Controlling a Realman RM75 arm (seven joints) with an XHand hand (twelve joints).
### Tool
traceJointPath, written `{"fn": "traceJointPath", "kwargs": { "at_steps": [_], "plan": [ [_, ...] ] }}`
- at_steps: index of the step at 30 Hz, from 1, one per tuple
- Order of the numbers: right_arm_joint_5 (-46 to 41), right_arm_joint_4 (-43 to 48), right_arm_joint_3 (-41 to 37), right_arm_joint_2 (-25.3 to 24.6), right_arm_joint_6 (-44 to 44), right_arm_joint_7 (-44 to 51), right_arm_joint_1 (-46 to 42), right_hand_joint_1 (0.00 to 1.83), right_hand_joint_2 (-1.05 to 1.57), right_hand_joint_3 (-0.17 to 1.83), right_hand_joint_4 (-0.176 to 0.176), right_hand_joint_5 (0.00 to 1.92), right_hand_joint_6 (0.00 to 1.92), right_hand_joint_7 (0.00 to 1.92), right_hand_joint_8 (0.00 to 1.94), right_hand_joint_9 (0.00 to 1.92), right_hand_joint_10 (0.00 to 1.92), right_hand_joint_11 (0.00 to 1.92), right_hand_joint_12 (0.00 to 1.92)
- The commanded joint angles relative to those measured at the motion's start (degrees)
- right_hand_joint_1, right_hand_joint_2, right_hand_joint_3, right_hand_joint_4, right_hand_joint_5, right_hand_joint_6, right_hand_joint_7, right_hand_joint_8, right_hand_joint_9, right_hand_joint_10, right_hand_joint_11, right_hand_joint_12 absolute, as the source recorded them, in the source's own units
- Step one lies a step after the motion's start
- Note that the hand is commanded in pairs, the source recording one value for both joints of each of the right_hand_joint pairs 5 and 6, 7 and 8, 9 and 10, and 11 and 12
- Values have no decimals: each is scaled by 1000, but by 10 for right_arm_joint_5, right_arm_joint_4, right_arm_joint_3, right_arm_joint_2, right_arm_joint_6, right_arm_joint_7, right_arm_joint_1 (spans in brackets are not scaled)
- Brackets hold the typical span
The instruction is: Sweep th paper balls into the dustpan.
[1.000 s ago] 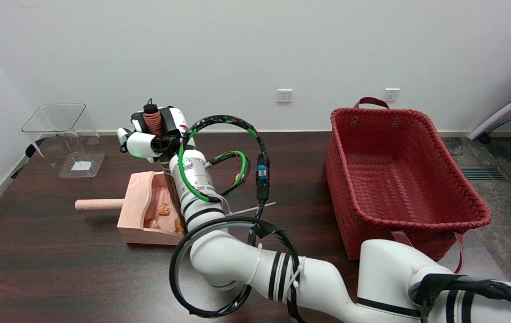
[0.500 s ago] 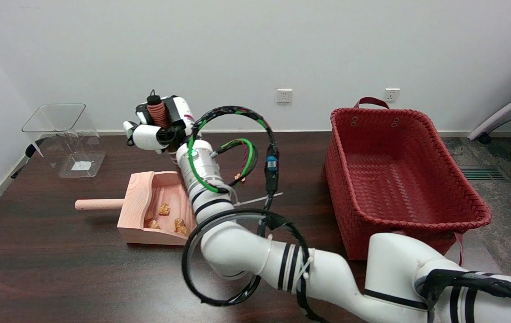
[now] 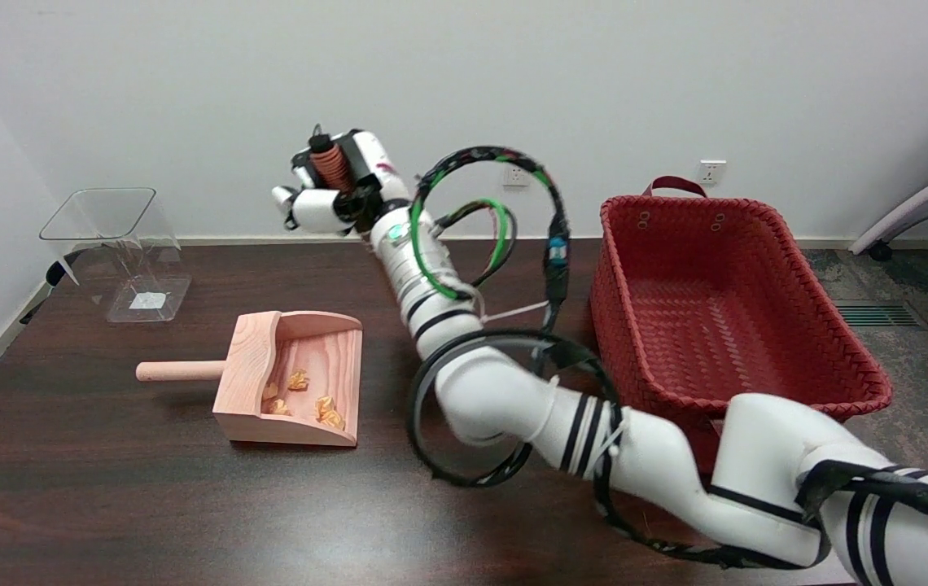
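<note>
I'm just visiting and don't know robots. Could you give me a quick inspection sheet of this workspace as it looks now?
Surface: dark wooden table, bare at the front.
Job's things: wooden dustpan with paper balls inside; none seen loose.
Clutter: clear plastic container far left; empty red woven basket at right.
Hands: right hand raised, gripping a ribbed brush handle.
Cables: black and green loops along the arm.
Surroundings: white wall, two sockets, chair base at right.

Matt wooden dustpan (image 3: 256,382) on a glossy dark wood table (image 3: 106,496).
</note>
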State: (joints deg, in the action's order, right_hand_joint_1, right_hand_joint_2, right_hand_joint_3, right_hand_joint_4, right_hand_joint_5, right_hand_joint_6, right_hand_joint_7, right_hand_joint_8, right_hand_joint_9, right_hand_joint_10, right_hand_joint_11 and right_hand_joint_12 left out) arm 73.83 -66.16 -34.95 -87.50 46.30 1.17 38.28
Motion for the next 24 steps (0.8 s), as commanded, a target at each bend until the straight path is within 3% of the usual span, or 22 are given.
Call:
{"fn": "traceJointPath", "kwargs": {
  "at_steps": [1, 13, 24],
  "plan": [
    [76, -15, -64, 110, -88, 14, 25, 1429, 1029, 609, 0, 1920, 1920, 1920, 1920, 1920, 1920, 1920, 1920],
    [22, 51, -63, 121, -121, -43, 21, 1439, 969, 672, 0, 1920, 1920, 1920, 1920, 1920, 1920, 1920, 1920],
    [0, 119, -39, 87, -122, -84, 8, 1445, 920, 719, 0, 1920, 1920, 1920, 1920, 1920, 1920, 1920, 1920]
  ]
}}
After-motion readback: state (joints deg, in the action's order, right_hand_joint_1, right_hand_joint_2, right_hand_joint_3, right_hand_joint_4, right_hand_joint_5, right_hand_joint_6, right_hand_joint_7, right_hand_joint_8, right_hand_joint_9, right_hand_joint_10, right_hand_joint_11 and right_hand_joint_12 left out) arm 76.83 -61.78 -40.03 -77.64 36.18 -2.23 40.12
